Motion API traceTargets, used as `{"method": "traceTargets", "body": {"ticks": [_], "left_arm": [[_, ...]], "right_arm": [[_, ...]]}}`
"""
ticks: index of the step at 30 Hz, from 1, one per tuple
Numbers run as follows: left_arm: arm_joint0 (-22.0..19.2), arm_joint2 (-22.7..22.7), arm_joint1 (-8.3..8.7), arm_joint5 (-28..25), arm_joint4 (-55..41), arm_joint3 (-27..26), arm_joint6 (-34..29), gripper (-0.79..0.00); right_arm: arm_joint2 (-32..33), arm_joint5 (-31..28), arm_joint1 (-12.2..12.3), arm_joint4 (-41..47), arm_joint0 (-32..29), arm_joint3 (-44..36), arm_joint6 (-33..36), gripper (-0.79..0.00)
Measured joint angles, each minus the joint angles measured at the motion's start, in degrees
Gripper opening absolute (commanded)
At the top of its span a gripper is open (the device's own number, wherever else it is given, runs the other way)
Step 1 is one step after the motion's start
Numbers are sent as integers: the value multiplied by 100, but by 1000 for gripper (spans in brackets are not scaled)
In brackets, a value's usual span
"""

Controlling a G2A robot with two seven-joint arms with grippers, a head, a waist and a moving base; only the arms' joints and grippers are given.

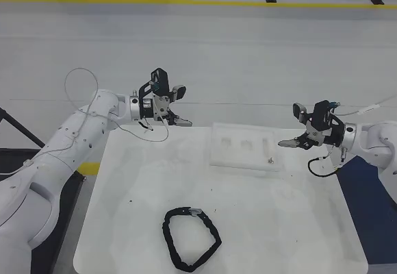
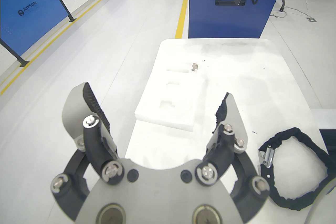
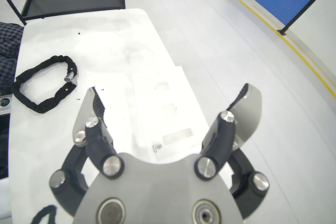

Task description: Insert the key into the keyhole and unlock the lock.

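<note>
Your left gripper [image 1: 183, 122] [image 2: 156, 93] hangs over the desk's [image 1: 130, 205] [image 2: 262, 83] [image 3: 78, 51] far left corner. Its jaws are spread wide and hold nothing. Your right gripper [image 1: 285, 144] [image 3: 168, 88] is just as wide and just as empty, and it sits above the right end of the foam block [image 1: 233, 159] [image 2: 178, 101] [image 3: 157, 99].

The block is white, with three shallow recesses cut in its top. It lies along the desk's far edge, on the right half.

The key [image 1: 270, 161] [image 2: 194, 67] [image 3: 157, 147] is small and metal. It lies on top of the block near its right end, beside the last recess and close to the side of the block that faces you. It is near your right gripper's fingertips but apart from them. From the left wrist view, you see it at the far end of the block.

The lock [image 1: 170, 246] [image 2: 296, 133] [image 3: 56, 59] is a black fabric-sleeved chain closed in a loop. It lies flat near the desk's near edge, a little left of the middle, well apart from the block and from both grippers. Its silver cylinder [image 1: 194, 212] [image 2: 269, 156] [image 3: 69, 76] sits on the side of the loop that faces the block. You cannot make out the keyhole in any view.
</note>
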Motion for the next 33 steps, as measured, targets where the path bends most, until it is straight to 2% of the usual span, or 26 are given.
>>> {"method": "traceTargets", "body": {"ticks": [6, 9, 15, 19, 29, 33], "left_arm": [[0, 0, 0, 0, 0, 0, 0, 0], [0, 0, 0, 0, 0, 0, 0, 0], [0, 0, 0, 0, 0, 0, 0, 0], [0, 0, 0, 0, 0, 0, 0, 0], [0, 0, 0, 0, 0, 0, 0, 0], [0, 0, 0, 0, 0, 0, 0, 0]], "right_arm": [[1, 4, 0, 0, -3, -4, 0, 0], [41, 200, -6, -29, -80, -106, 62, 0], [7, 559, -87, 530, -109, 180, 570, 0], [-141, 822, -191, 983, 31, 400, 1208, 0], [-641, 2077, -559, 2970, 540, 858, 3696, 0], [-772, 2493, -701, 3195, 679, 1081, 3928, 0]]}}
